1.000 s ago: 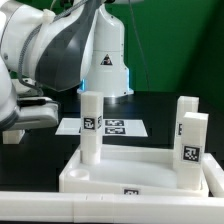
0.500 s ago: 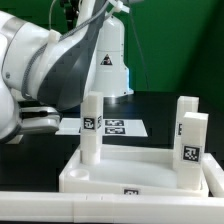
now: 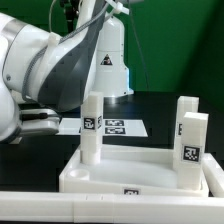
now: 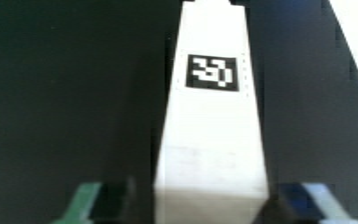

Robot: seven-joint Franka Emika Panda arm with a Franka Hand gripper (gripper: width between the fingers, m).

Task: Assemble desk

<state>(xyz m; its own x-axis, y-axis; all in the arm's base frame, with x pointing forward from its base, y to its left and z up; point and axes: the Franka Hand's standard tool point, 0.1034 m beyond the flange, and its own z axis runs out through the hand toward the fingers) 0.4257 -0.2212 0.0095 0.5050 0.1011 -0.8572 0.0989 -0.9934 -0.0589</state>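
The white desk tabletop [image 3: 100, 180] lies upside down at the front of the exterior view. Three white legs stand upright in its corners: one on the left [image 3: 93, 125] and two on the right [image 3: 186, 115] [image 3: 193, 148]. My gripper is hidden behind my own arm [image 3: 50, 70] at the exterior view's left. In the wrist view another white leg [image 4: 211, 130] with a square marker lies on the dark table between my fingers. My gripper [image 4: 201, 200] straddles its near end. The blue-lit fingertip [image 4: 309, 198] is almost against it, and a dark gap separates the green-lit fingertip [image 4: 91, 200] from it.
The marker board [image 3: 118, 127] lies flat behind the tabletop. The arm's white base [image 3: 108, 65] rises behind it before a green backdrop. A white strip [image 3: 60, 210] runs along the front edge.
Since a second ago my arm has moved down a little and settled. In the last half second it has barely moved. The standing legs are unchanged.
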